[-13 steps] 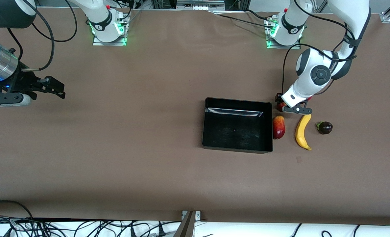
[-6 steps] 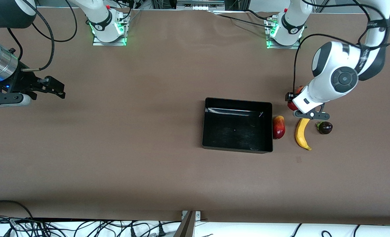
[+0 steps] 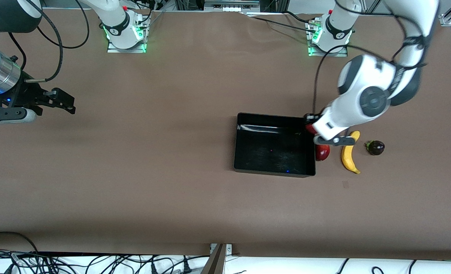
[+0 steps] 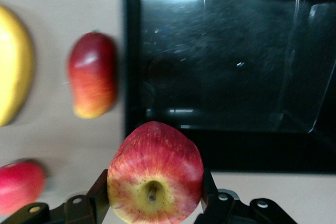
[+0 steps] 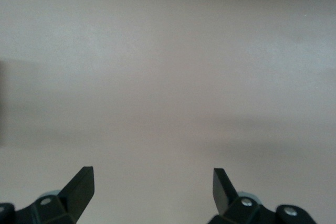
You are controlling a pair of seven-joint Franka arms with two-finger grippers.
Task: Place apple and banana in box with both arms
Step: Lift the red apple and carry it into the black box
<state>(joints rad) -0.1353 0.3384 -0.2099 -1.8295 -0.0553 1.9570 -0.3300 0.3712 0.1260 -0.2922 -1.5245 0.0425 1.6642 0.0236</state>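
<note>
The apple [image 4: 155,174], red with a yellow dimpled end, sits between the fingers of my left gripper [image 4: 154,192], which is shut on it. In the front view the left gripper [image 3: 312,128] hangs over the wall of the black box [image 3: 271,116] at the left arm's end, with only a bit of the apple [image 3: 309,128] showing. The box [image 4: 231,66] holds nothing. The yellow banana [image 3: 349,154] lies on the table beside the box, also seen as the banana [image 4: 13,66] in the left wrist view. My right gripper [image 3: 72,105] waits open over bare table at the right arm's end.
An elongated red-and-yellow fruit [image 3: 322,152] lies between the box and the banana. A dark round fruit [image 3: 375,147] sits beside the banana toward the left arm's end. A plain red fruit [image 4: 18,184] shows in the left wrist view. The right gripper [image 5: 152,182] sees only brown tabletop.
My left arm has lifted the apple off the table and swung it toward the box, from beside the banana to over the box's wall. The right arm has not moved.
</note>
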